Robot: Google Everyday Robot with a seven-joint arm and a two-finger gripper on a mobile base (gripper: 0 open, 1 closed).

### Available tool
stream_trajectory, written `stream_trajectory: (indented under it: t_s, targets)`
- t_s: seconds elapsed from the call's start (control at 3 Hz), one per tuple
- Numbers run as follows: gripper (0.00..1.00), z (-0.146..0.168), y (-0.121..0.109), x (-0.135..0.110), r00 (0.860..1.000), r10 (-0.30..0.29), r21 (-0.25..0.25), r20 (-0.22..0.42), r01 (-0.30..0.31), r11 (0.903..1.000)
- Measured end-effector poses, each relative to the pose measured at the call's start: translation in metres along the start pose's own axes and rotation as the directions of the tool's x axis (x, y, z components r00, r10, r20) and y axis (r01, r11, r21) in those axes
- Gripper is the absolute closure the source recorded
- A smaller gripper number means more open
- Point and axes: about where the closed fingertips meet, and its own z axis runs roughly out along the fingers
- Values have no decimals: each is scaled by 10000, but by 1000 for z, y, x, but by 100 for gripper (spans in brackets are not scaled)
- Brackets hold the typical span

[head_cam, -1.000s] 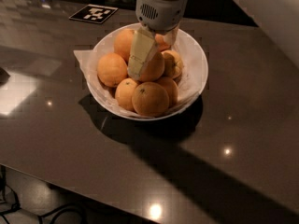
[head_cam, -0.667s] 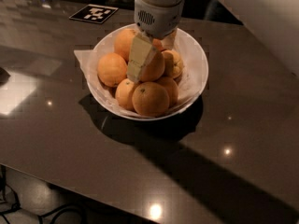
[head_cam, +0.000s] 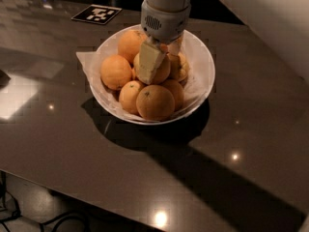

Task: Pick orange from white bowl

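The white bowl (head_cam: pixel 206 74) sits on the dark table, lined with white paper and heaped with several oranges. The orange (head_cam: pixel 164 73), duller and more yellow than the rest, lies on top in the middle of the heap. My gripper (head_cam: pixel 161 62) comes straight down from above and is around this orange, its cream-coloured front part covering the orange's left side. Smaller, deeper-orange ones lie around it: one at the left (head_cam: pixel 116 72), one at the back (head_cam: pixel 131 43), and one at the front (head_cam: pixel 155 102).
The bowl stands on a glossy dark tabletop (head_cam: pixel 72 144) with light reflections. A black-and-white marker tag (head_cam: pixel 96 14) lies at the back left. A pale part of my arm shows at the upper right. The table's front edge runs along the bottom left, with cables on the floor below.
My gripper has come down a little further onto the middle of the heap. The bowl and the other oranges have not moved.
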Motion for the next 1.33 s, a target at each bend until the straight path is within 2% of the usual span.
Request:
stream_trajectory:
  t_s: [0.33,0.67,1.0,1.33]
  targets:
    - [81,0,0,0,10000,0,0,0,0,10000]
    - [100,-5,0,-1,10000,-3,-1,3,3,10000]
    - [100,-8,1,0,10000,-49,-20,49,50,10000]
    - [100,-26,19,8,9890,-836,-160,1220,861,9962]
